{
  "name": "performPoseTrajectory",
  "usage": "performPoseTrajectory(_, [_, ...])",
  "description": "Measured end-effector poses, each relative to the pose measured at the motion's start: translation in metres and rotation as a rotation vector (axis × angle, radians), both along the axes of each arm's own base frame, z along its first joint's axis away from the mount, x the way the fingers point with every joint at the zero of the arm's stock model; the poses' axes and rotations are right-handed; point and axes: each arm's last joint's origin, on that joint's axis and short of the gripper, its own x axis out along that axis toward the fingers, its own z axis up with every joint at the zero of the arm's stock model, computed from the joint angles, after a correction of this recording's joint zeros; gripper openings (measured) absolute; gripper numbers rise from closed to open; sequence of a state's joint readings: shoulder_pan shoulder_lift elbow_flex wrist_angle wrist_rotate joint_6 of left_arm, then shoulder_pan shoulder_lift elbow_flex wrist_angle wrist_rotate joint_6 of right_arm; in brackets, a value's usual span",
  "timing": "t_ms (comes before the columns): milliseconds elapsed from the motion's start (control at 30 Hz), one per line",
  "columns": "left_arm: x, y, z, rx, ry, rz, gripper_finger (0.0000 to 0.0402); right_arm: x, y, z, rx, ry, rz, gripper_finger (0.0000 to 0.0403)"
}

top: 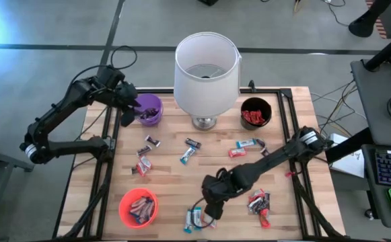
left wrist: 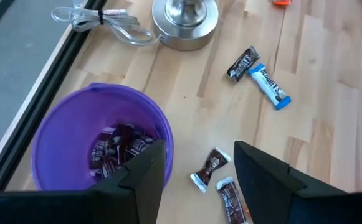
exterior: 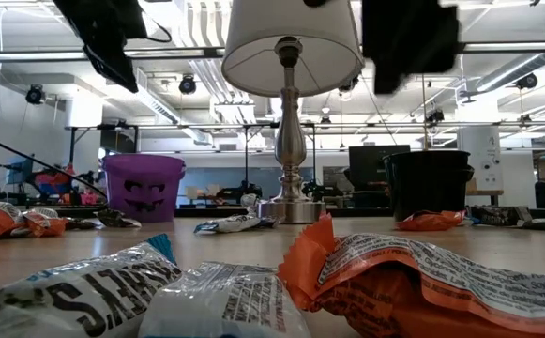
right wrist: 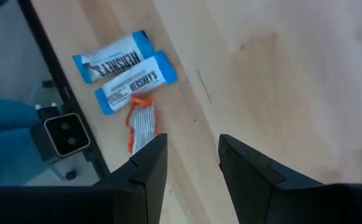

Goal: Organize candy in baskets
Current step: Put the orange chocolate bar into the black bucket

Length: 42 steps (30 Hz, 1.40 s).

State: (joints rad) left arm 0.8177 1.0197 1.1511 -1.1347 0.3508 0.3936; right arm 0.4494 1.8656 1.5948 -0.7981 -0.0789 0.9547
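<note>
Big white lampshade on a metal base (top: 206,70) stands mid far edge of the wooden table (top: 168,161), between round purple basket (top: 149,109) and black basket (top: 256,112); both the left gripper (left wrist: 196,163) and the right gripper (right wrist: 192,158) are parted and empty.

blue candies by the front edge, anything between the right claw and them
Nothing visible does. The right claw hangs open above bare wood, and the two blue-and-white candies lie side by side just ahead of it near the table's edge, with an orange wrapper beside them. No other thing lies in the gap.
</note>
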Motion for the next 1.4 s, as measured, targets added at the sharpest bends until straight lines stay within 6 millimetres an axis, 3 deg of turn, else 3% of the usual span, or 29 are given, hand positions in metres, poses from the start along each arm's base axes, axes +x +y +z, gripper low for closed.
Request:
performPoseTrajectory(467, [-0.004, -0.005, 0.004, 0.021, -0.015, -0.006, 0.0171, -0.015, 0.031, -0.044, 0.088, -0.119, 0.045, 0.0137])
performPoseTrajectory(633, [-0.005, -0.005, 0.003, 0.012, -0.014, 0.003, 0.0171, -0.023, 0.034, -0.067, 0.13, -0.154, 0.043, 0.0137])
performPoseTrajectory(833, [-0.004, -0.005, 0.003, 0.008, -0.015, 0.008, 0.0171, -0.026, 0.033, -0.075, 0.143, -0.164, 0.038, 0.0137])
performPoseTrajectory(1067, [-0.004, -0.004, 0.003, 0.009, -0.015, 0.008, 0.0171, -0.015, 0.042, -0.087, 0.205, -0.242, 0.114, 0.0137])
performPoseTrajectory(1400, [-0.004, -0.004, 0.003, 0.01, -0.017, 0.008, 0.0171, -0.004, 0.048, -0.109, 0.187, -0.21, 0.115, 0.0137])
